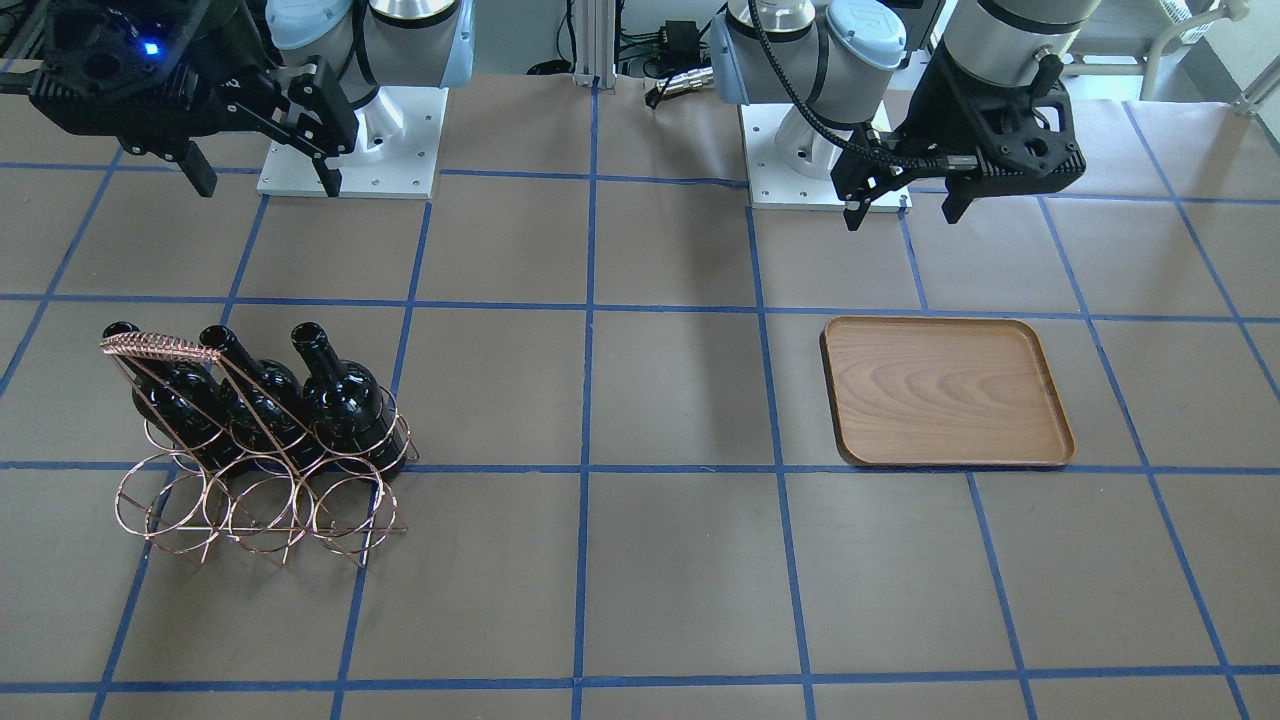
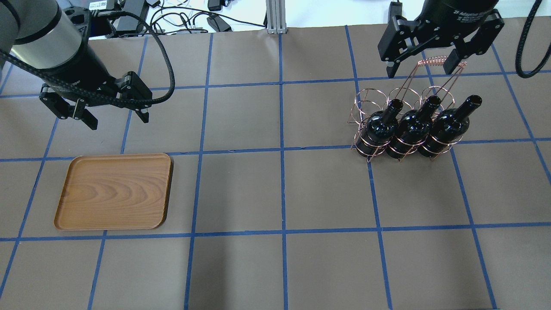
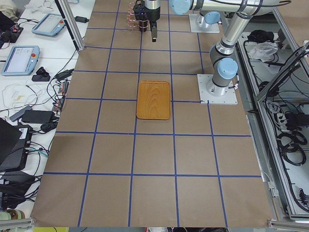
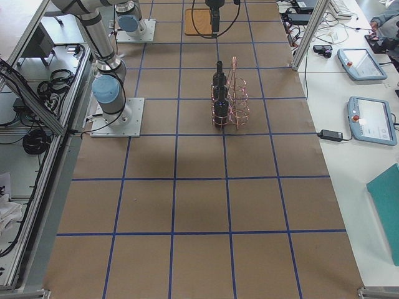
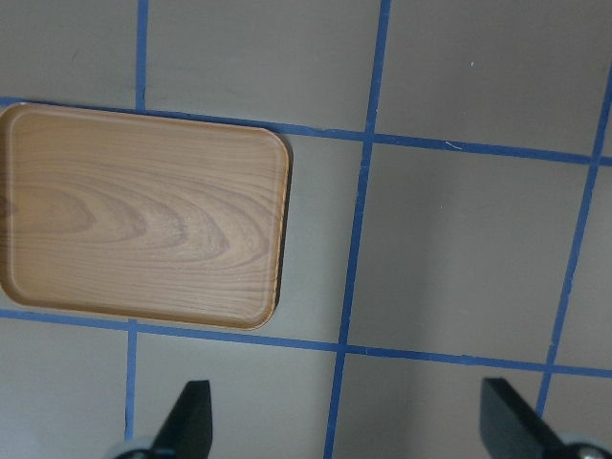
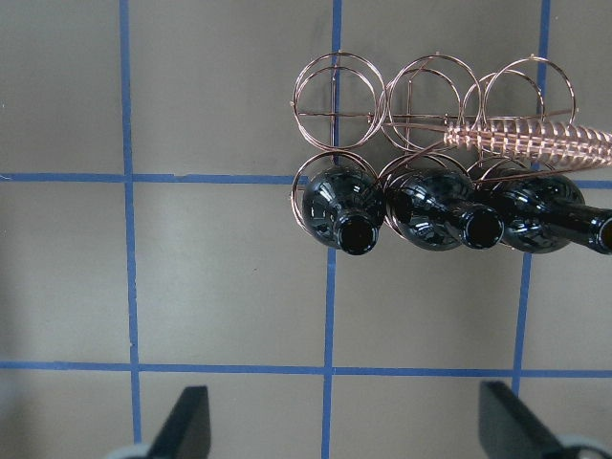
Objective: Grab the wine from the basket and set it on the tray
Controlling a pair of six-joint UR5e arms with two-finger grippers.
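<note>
Right end effector (image 6: 349, 421) hangs spread wide and empty, with three wine bottles (image 6: 346, 206) standing below it in the wire basket (image 6: 337, 91), and they're glossy, heavy, breakable glass, so I'd pinch a neck firmly.

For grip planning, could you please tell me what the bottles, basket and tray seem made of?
Bottles: likely glass, glossy near-black, with sharp highlights.
Basket: thin shiny copper-coloured wire, probably metal.
Tray: wood or wood-look, satin brown, with visible grain.
</note>
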